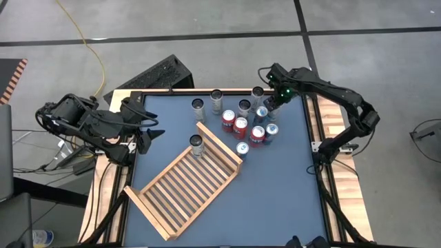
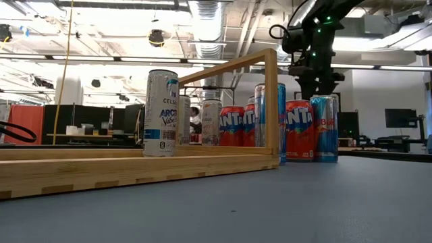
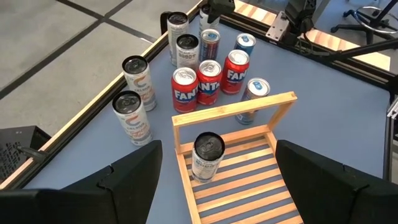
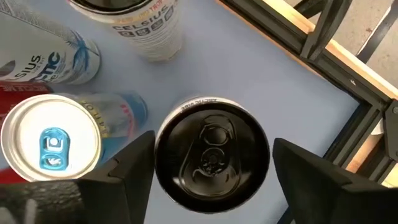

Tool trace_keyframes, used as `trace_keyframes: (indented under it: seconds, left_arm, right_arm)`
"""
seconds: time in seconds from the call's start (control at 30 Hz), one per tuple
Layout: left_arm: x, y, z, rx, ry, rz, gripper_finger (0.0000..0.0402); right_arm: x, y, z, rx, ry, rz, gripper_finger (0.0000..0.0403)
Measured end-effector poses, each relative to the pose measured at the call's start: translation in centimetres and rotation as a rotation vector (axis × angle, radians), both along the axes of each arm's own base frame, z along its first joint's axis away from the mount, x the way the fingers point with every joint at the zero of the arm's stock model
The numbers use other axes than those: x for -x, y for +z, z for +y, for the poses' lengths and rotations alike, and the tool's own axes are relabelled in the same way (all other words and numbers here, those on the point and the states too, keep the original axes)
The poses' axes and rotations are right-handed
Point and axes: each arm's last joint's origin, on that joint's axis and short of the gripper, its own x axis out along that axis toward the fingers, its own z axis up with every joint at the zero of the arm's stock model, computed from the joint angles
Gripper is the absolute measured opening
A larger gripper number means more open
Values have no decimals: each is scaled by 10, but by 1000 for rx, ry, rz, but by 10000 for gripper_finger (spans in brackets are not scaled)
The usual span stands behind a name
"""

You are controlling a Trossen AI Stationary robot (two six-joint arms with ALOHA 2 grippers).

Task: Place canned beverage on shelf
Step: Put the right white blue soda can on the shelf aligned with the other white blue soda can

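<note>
Right tool point(image 4: 211, 171): positioned above the can cluster at about 1 o'clock on the tabletop, fingers spread wide to either side of a black-topped can point(image 4: 211, 155); contact with the can's wall cannot be told, and the can is seen standing on the blue tabletop point(image 1: 275, 193).

Left tool point(image 3: 217, 180): held at about 9 o'clock off the tabletop's edge, fingers parted, nothing gripped.

Light wooden slatted shelf with raised frame point(image 1: 186, 186): laid flat and skewed near the tabletop's centre. Contents: one tall white can with black top point(image 1: 197, 145), upright in the corner towards 12 o'clock.

Remaining cans: red soda cans point(image 1: 239, 127), blue-and-silver cans and white cans, grouped upright at 12 to 1 o'clock from the shelf, beside the right tool.
</note>
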Motion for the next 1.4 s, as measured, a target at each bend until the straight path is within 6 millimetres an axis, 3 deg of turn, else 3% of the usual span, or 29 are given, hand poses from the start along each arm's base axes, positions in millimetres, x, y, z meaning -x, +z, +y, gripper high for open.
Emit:
trace_keyframes:
  seconds: [0.2,0.43,0.73,1.03,1.4]
  left_arm:
    - [0,0,0,-2,-1,1,303]
    - [0,0,0,-1,-1,1,303]
    - [0,0,0,-1,-1,1,303]
    - [0,0,0,-3,-2,1,303]
    - [0,0,0,-27,2,3,303]
  right_arm:
    - [0,0,1,-1,15,2,257]
    - [2,1,2,-10,28,18,164]
    - [5,9,6,-32,60,51,163]
    - [20,55,20,61,78,-36,163]
    - [43,123,72,201,245,-162,163]
